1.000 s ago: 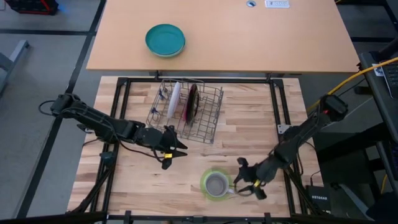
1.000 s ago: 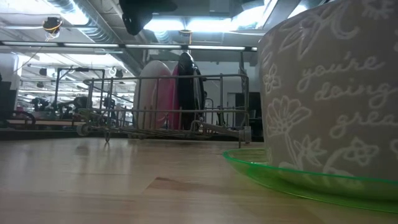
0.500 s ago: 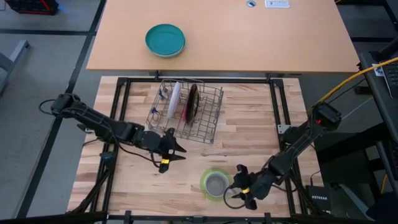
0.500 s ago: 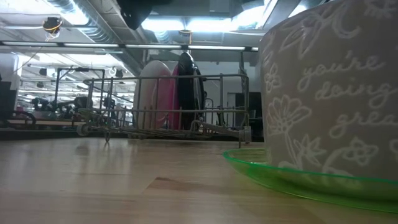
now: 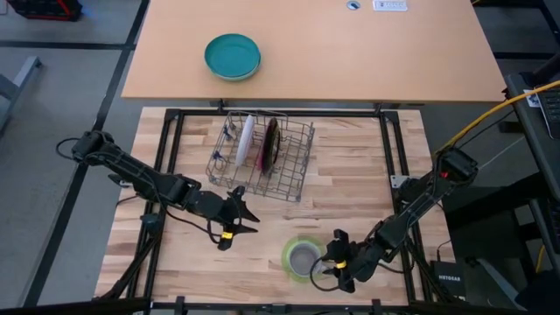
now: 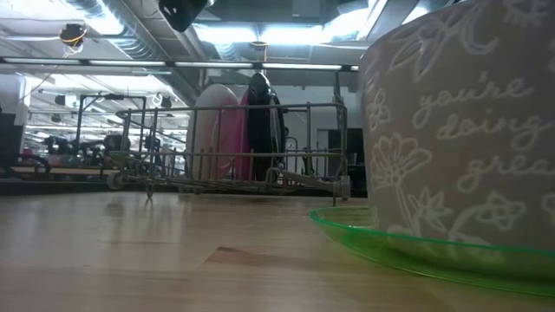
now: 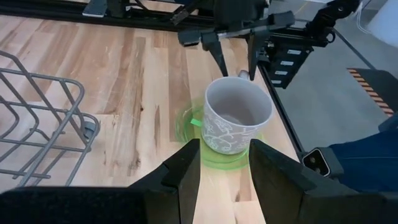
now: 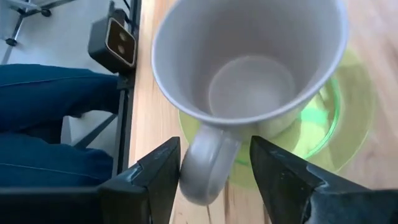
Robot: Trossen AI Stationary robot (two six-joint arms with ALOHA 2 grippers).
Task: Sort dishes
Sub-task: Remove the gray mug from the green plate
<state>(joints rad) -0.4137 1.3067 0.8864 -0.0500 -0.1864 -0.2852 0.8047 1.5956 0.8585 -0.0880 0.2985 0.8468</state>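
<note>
The small grey mug stands upright on the lime-green saucer near the table's front edge; it also fills the right of the low view. My right gripper is open just right of the mug, with the mug's handle between its fingers. My left gripper is open and empty, left of the mug and facing it. The white plate and the magenta plate stand on edge in the wire rack. My right gripper comes in slanting down from the table's right, one finger on each side of the mug's handle. The handle lies close beside one finger; whether they touch I cannot tell. The mug stands upright on the saucer.
A teal bowl sits on the far tan table. The black frame rail runs along the table's right side. A person's blue-clad leg shows beyond the front edge. Bare wood lies between rack and saucer.
My right gripper has gone toward the table's near-left, up to the mug, and now has the handle between its open fingers. My left gripper has drifted a little toward the front edge. The mug and saucer have stayed put.
</note>
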